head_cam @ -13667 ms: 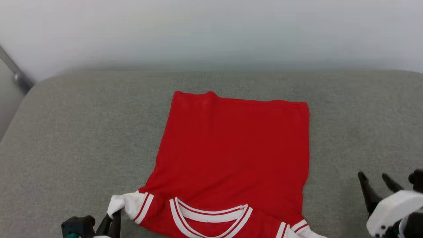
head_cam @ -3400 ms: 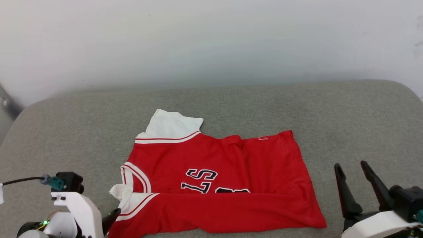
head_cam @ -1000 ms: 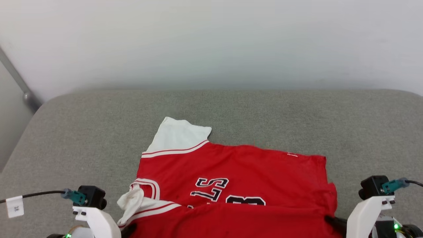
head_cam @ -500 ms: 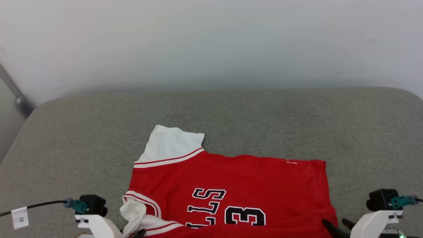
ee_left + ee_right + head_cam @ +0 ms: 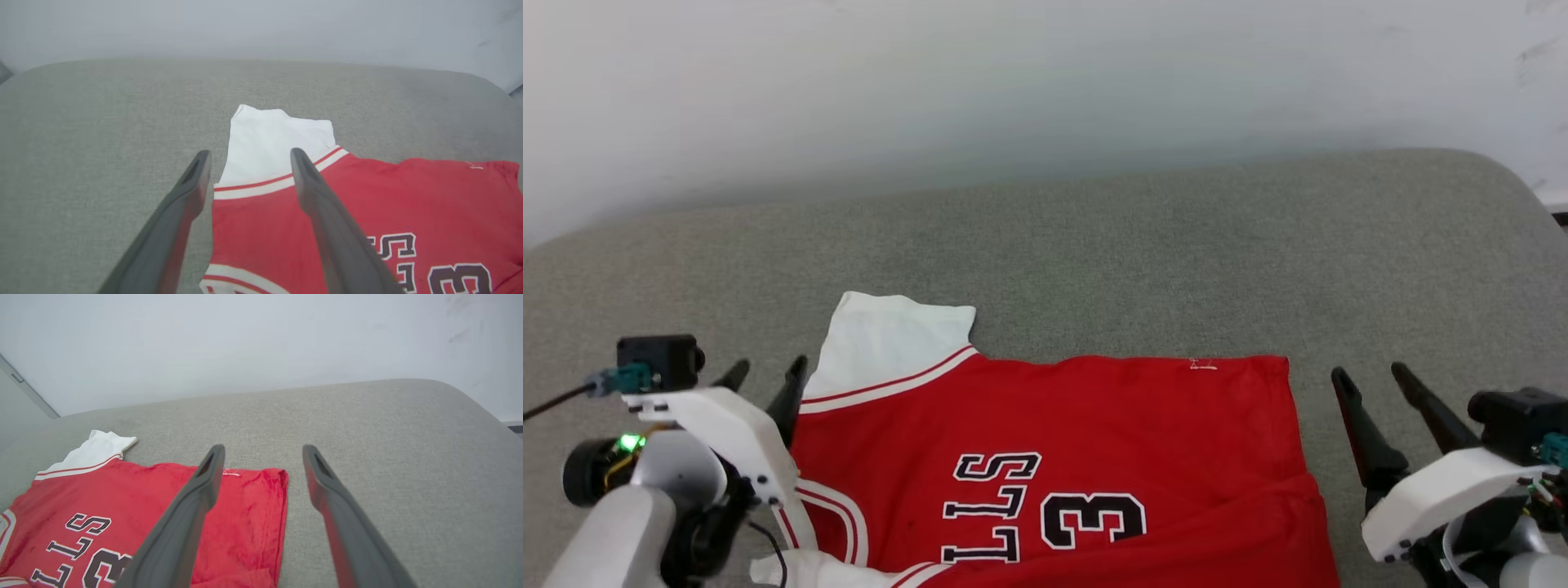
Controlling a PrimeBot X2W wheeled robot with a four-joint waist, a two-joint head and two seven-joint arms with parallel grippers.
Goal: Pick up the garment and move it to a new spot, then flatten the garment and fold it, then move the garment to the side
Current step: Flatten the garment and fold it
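Observation:
The garment (image 5: 1094,433), a red jersey with black-and-white lettering, lies spread on the grey cushion (image 5: 1094,245), collar toward my left. One white sleeve (image 5: 890,335) points away from me. My left gripper (image 5: 765,374) hovers open just left of that sleeve, holding nothing. In the left wrist view the garment (image 5: 367,212) lies under the open left gripper (image 5: 249,157), its fingers (image 5: 310,183) straddling the sleeve seam. My right gripper (image 5: 1368,377) stands open just right of the hem edge. The right wrist view shows the hem corner (image 5: 269,486) below the open right gripper (image 5: 263,451).
A pale wall (image 5: 1013,82) rises behind the cushion. The cushion's rounded right corner (image 5: 1503,180) drops off near the frame edge. Bare grey fabric stretches beyond and on both sides of the garment.
The left gripper has opened and let go of the garment's near edge, and both grippers have risen beside it. The garment still lies with the front flap folded over. The head camera has also shifted.

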